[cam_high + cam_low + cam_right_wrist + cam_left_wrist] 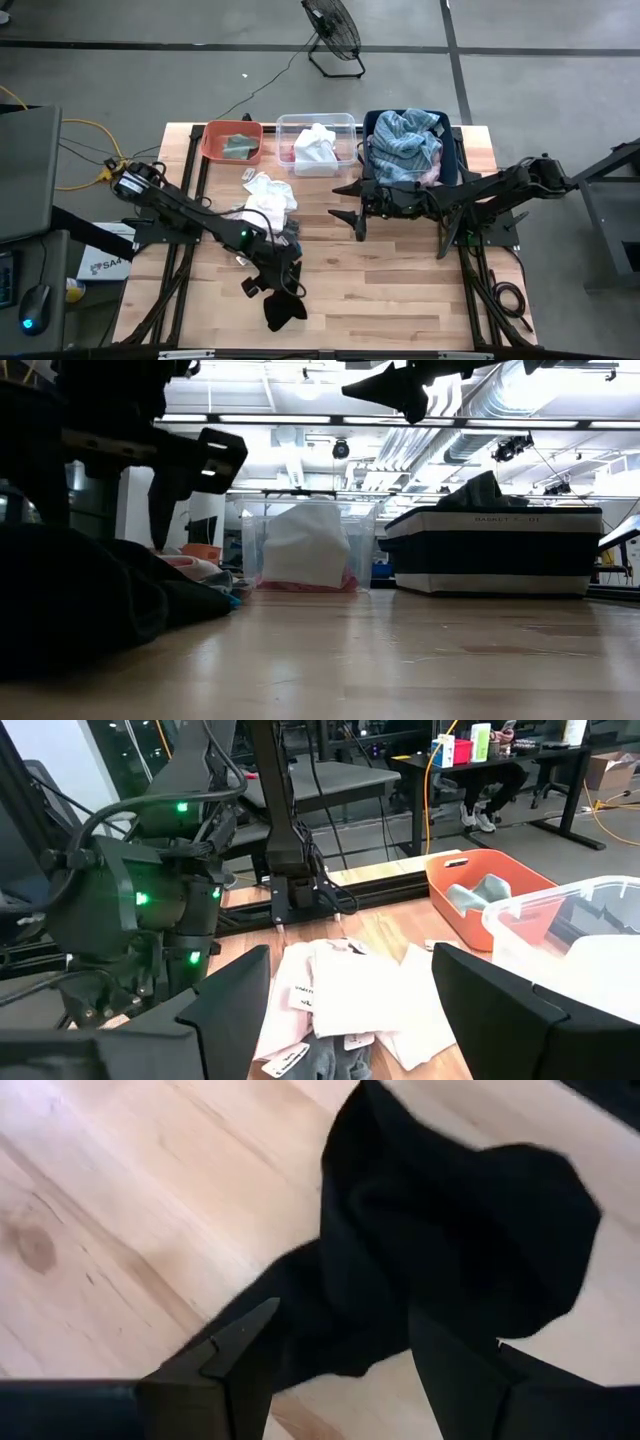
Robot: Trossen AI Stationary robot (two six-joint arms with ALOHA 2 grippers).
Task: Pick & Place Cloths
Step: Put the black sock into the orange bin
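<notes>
The main risk, as I judge it, is a thin or partial grab: the small black cloth [440,1250] is a loose, crumpled heap, and if the left gripper [340,1365] closes on only a fold at its edge, the fabric could slip out on the lift or trail across the wood. The heap also lies toward the table's front edge, so a dragged or dropped piece could slide off that edge. A second risk is catching the pile close by behind the arm, where the white cloth [268,193] lies with other fabric toward the left half of the table; a sweep back that way could snag it. In the left wrist view the left gripper's jaws stand wide, one finger on each side of a lobe of the black cloth, with the fabric running between them and bulging out beyond the tips; whether the pads already touch it I cannot tell. The larger part of the cloth lies ahead of the fingers, bunched up on the bare wood. The right gripper [400,222] waits with its jaws wide, above the table just in front of the dark blue bin [455,160], which stands at the back right and holds the large blue-striped cloth [405,145].
</notes>
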